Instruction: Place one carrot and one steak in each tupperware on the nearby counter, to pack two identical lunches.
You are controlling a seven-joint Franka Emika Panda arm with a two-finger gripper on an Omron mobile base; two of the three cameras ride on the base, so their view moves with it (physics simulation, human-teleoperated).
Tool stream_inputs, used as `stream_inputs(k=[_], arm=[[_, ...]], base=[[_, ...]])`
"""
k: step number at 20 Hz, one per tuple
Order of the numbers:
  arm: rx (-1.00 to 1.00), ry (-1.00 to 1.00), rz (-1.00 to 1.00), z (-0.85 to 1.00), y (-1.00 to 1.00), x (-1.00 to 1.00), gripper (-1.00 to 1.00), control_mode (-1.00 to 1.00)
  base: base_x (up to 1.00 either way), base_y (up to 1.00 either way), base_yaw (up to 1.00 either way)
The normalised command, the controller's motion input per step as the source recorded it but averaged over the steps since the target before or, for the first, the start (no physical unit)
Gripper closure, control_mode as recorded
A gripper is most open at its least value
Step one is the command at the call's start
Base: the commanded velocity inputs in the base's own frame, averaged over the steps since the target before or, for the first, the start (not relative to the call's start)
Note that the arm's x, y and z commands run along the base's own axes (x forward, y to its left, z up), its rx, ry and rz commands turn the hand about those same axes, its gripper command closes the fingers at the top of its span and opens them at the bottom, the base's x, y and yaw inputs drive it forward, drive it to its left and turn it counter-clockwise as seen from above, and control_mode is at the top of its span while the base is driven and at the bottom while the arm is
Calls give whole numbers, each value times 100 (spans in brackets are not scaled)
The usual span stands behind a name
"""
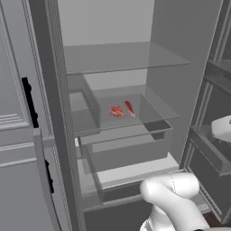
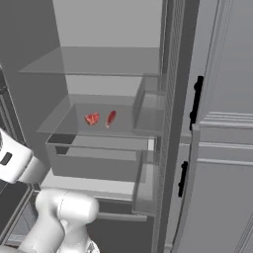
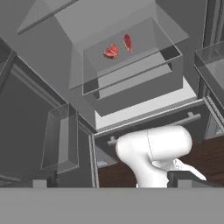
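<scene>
Open fridge with two steaks on a glass shelf; the gripper hangs well back from them.

Both red pieces lie on the middle glass shelf (image 1: 149,110) of the open fridge (image 1: 176,67), side by side and just apart; the crumpled steak (image 1: 117,111) sits left of the slimmer steak (image 1: 130,108) in the left base view; a drawer (image 1: 128,155) sits just below that shelf, with a white ledge beneath it; in the hand view the gripper (image 3: 109,183) is far from the shelf, its fingers (image 3: 39,183) spread wide with nothing between them; the pieces are small and blurred, so calling both steaks is probably right, not certain.
</scene>
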Motion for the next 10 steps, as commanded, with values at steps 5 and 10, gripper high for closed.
stream_inputs(k=[5,10], arm=[[0,0,0,0,0,0,-100,100],[0,0,0,-2,2,8,-100,-100]], base=[[44,4,0],[33,5,0]])
